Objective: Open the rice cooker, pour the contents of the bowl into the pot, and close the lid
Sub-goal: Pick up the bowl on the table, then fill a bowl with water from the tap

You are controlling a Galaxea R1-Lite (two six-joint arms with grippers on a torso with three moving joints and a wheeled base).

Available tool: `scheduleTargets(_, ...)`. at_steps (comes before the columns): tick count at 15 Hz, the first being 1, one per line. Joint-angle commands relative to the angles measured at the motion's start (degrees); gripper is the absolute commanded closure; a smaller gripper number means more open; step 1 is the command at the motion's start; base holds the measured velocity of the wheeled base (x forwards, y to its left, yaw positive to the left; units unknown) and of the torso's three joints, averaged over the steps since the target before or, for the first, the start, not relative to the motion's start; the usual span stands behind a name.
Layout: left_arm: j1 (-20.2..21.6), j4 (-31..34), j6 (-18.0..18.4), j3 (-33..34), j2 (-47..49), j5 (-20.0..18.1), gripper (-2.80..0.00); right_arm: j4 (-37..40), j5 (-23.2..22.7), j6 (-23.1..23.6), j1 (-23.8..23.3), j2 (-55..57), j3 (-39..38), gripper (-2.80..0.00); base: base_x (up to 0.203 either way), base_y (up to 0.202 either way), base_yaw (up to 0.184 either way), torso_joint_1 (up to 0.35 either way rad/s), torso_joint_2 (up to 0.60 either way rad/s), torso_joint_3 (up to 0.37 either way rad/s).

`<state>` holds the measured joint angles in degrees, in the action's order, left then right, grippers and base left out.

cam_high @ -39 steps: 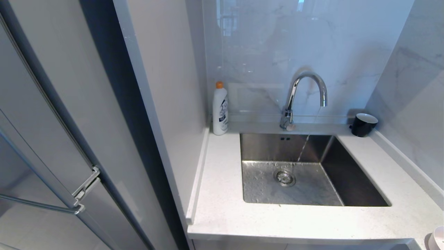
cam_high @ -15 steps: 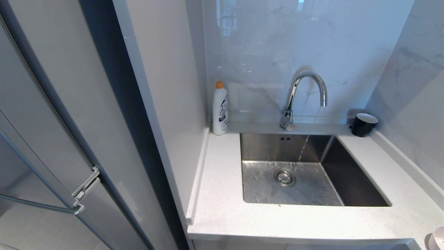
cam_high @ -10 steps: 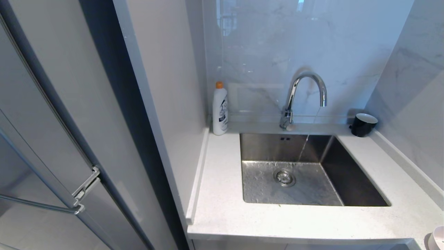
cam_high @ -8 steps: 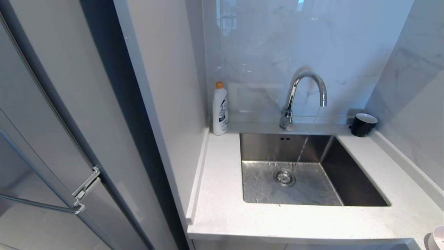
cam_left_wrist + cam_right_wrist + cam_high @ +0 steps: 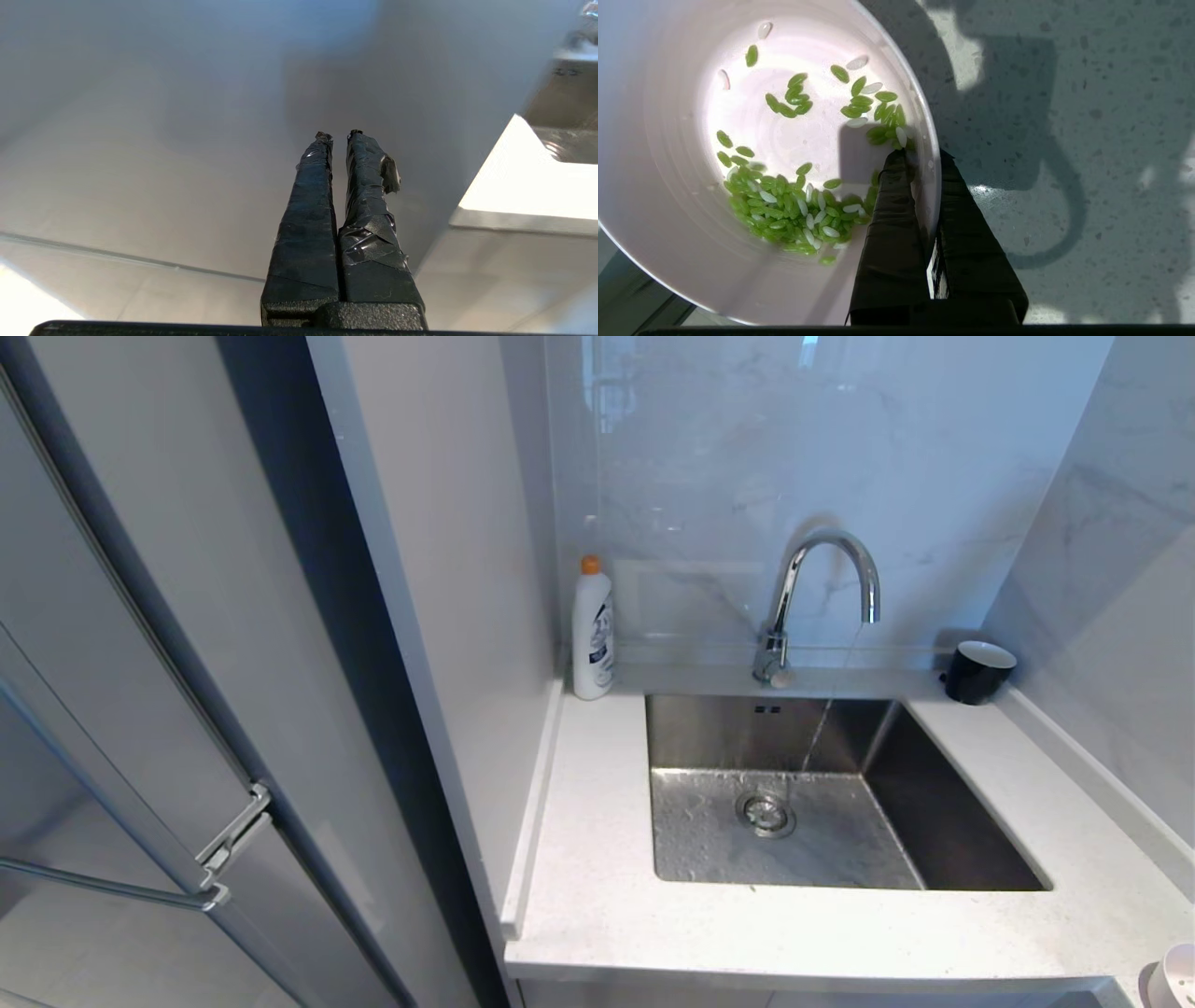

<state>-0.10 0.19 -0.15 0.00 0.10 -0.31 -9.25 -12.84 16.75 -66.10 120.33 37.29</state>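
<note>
While head view misses it, right tool pinches bowl rim

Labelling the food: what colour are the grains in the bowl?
Mostly bright green grains, some white, clearest in the right wrist view.

Pale pink bowl with a white inside, holding bright green and whitish grains. Both hands are wrapped in glossy black tape: right hand, left hand. White speckled counter. Steel-grey sink, chrome faucet. White bottle with an orange cap. Black cup, white inside. Grey-veined white marble wall.
</note>
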Motion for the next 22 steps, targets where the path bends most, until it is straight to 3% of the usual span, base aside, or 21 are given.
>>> scheduleTargets(1,0.01,-0.01,-0.04,0.09,0.07,-0.04,0.0,0.02,-0.08,0.13,0.0,-0.01,0.06,0.0,0.0,0.0,0.0,0.0,0.0,0.0)
scheduleTargets(3,0.01,-0.01,-0.02,0.09,-0.01,-0.04,0.0,0.19,-0.48,-0.19,0.0,-1.14,-0.21,0.0,0.0,0.0,0.0,0.0,0.0,0.0)
scheduleTargets(6,0.01,-0.01,-0.05,0.09,0.07,-0.04,0.0,1.01,-4.59,-0.49,0.15,-6.53,-2.03,0.0,0.0,0.0,0.0,0.0,0.0,0.0)
scheduleTargets(8,0.01,-0.01,-0.11,0.09,-0.01,-0.04,0.0,5.68,-5.22,-1.56,2.82,-10.04,-1.96,0.0,0.0,0.0,0.0,0.0,0.0,0.0)
scheduleTargets(16,0.01,-0.01,-0.02,0.09,0.08,-0.04,0.0,12.65,-4.98,-15.9,23.3,-17.26,0.52,0.0,0.0,0.0,0.0,0.0,0.0,0.0)
scheduleTargets(22,0.01,-0.01,-0.02,0.09,0.06,-0.04,0.0,16.89,-3.76,-24.9,35.05,-17.22,6.41,0.0,0.0,0.0,0.0,0.0,0.0,0.0)
